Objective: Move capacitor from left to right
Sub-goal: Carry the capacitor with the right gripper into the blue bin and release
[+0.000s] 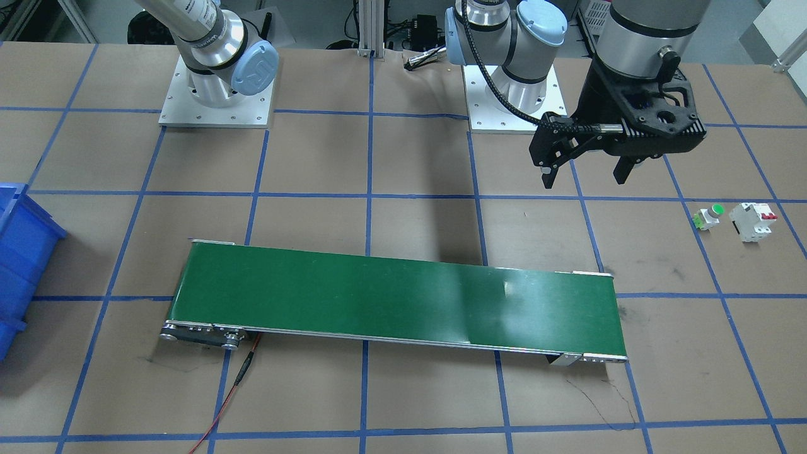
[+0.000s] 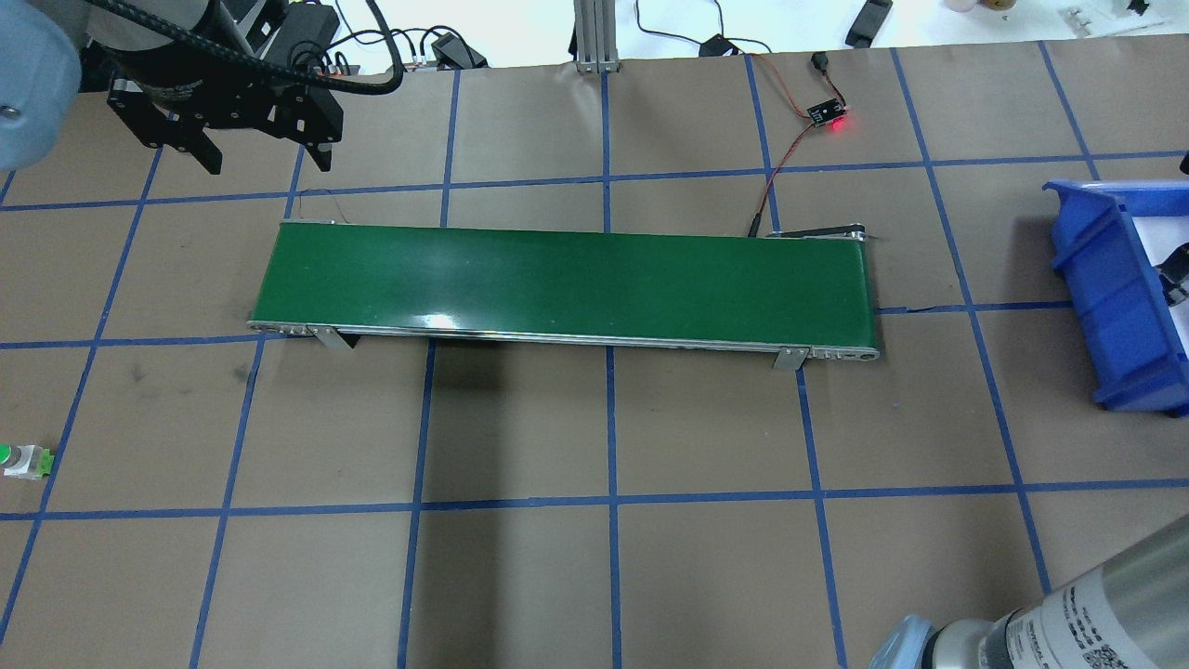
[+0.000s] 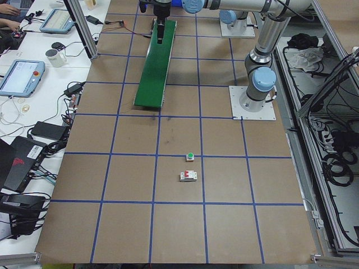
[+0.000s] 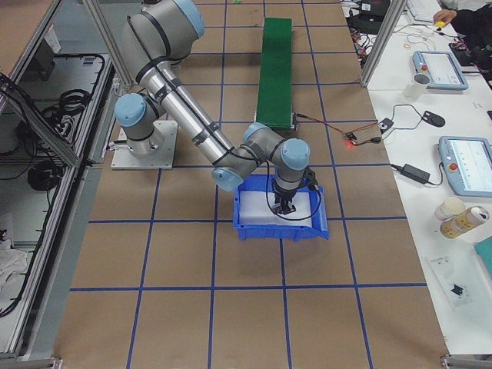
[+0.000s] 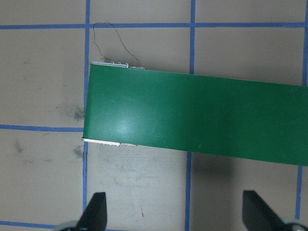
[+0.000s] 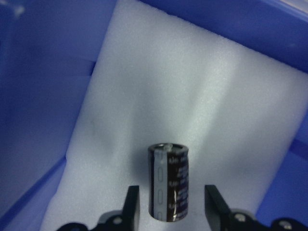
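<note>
Capacitor (image 6: pixel 168 183) on foam (image 6: pixel 192 86) — blue bin (image 6: pixel 43 96) walls around | conveyor (image 2: pixel 567 279) apart

Robot cell: a paper-covered table under soft, even light.

Brown paper covers the table (image 2: pixel 520 576), ruled into squares by blue tape lines (image 2: pixel 611 418). Just ahead of the fingers (image 5: pixel 96 211) of the left gripper (image 5: pixel 174 195) the paper is scuffed with dark smudges. An aluminium post (image 2: pixel 590 32) rises at the table's far edge. Well beyond those fingers, past that edge, runs a white workbench (image 4: pixel 469 115) with teach pendants (image 4: pixel 465 163), a mug (image 3: pixel 54 56) and cables (image 3: pixel 33 131). Shadows on the paper are faint and blurred.
</note>
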